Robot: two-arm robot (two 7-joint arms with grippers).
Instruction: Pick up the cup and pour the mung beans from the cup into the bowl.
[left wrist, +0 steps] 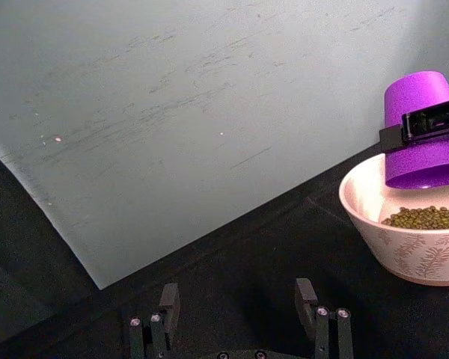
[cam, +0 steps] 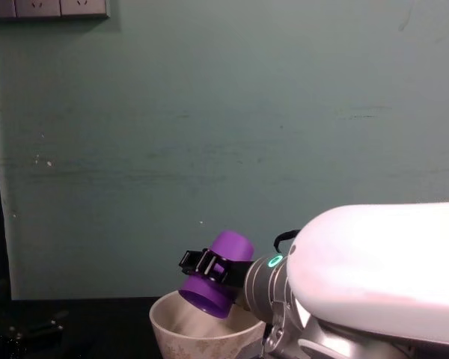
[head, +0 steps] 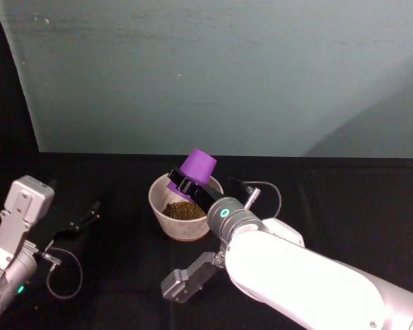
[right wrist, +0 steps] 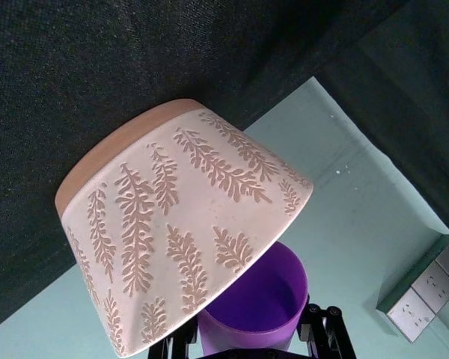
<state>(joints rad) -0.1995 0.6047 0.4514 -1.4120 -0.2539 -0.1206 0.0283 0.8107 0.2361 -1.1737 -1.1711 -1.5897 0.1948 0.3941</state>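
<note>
The right end effector (head: 182,184) holds the purple cup (head: 199,163) upturned over the bowl (head: 166,220).

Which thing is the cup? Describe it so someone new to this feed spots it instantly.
On the black table, right of the parked left gripper, stands a wide cream leaf-patterned bowl holding mung beans. Above its rim, the jaws of the right gripper hold the cup tipped mouth-down. It is the only purple thing: small, plain, handleless.

Glossy white right arm (head: 316,275), green-lit wrist ring (head: 222,212), silver left arm (head: 17,220), black screw-studded left hand (left wrist: 236,292), grey cable (head: 55,275).
</note>
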